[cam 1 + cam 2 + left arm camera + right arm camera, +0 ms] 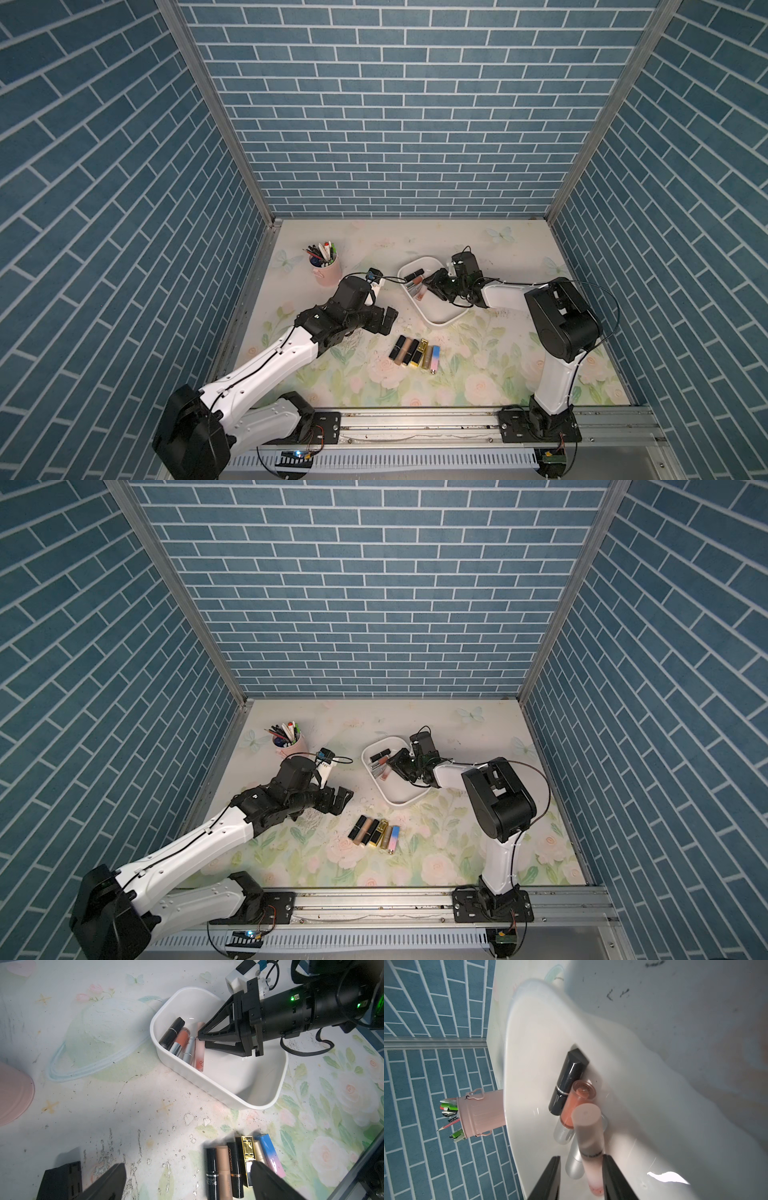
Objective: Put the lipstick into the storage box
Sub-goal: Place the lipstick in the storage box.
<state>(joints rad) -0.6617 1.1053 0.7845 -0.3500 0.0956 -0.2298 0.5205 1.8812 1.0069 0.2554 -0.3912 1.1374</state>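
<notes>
**Inside the storage box (251, 1076): drop-off step, right hand (581, 1158) barely parted**

Right hand sits low in the box, jaws a little apart either side of the pale pink lipstick (588, 1136). A gap shows on one side, so it looks let go, not gripped. That lipstick lies on the box floor, just beside three other tubes (178, 1041). Left hand (384, 321) hangs wide open and empty near the row of lipsticks (415, 352) on the worktop (478, 374). Next call: lift the right hand straight up, clear of the wall, without nudging the tubes, then on to the row.
</notes>
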